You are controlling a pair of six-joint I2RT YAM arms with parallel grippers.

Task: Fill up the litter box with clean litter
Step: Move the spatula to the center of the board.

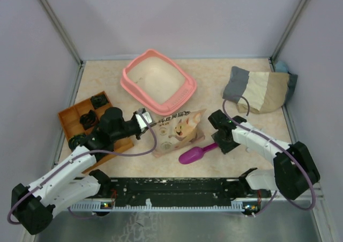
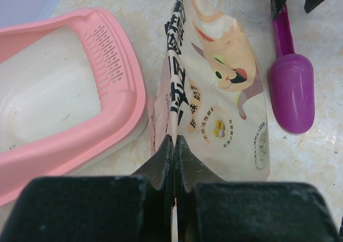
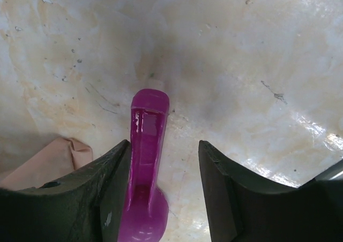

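The right jaws stand apart, 1 on each side of the purple scoop [image 3: 147, 145]. They are not squeezing it yet. The scoop's handle lies flat on the surface [image 3: 241, 65] and runs straight along the gap, so I think closing would pinch its 2 long sides. The handle tip points out ahead of these jaws.

The left jaws are pressed together on the top edge of the paper bag [image 2: 225, 92]. The bag stretches straight out ahead of them. It shows a cartoon cat and dark writing that is not in English letters; I cannot read it or find a brand.

The litter box [image 2: 123, 92] sits just behind the bag, nearer the left jaws. No loose litter shows; it is likely in the bag.
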